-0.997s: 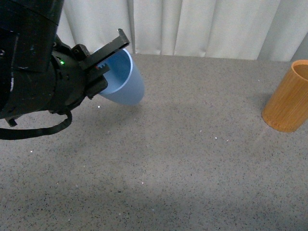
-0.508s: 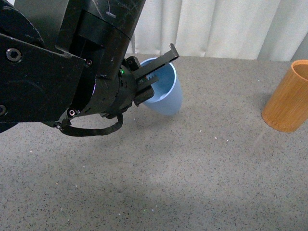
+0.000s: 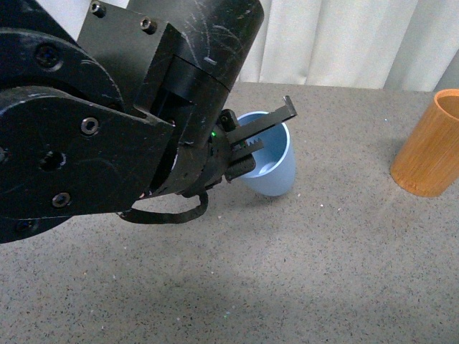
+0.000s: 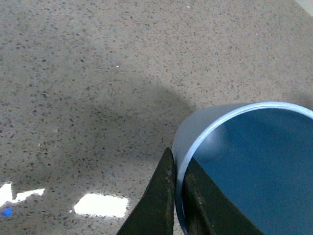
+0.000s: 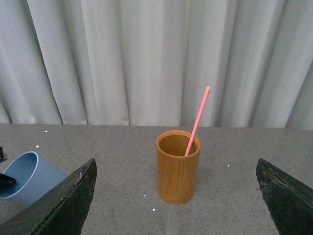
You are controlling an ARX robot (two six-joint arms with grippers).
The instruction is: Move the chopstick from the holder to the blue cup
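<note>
- The left gripper [image 3: 271,129], pinching the rim of the blue cup [image 3: 276,172], has carried it from the front view's upper left to centre, and it is less tilted now.
- That brings it nearer the holder [image 3: 430,147] at the right edge.
- The chopstick [image 5: 197,120] leans in the holder, mid-frame in the right wrist view. The right gripper [image 5: 176,166] is spread wide and empty.

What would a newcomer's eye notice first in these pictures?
First, the big black left arm filling the left of the front view, with the left gripper shut on the rim of a tilted blue cup. Next, in the right wrist view, the orange holder standing before the curtain, a pink chopstick leaning in it.
</note>
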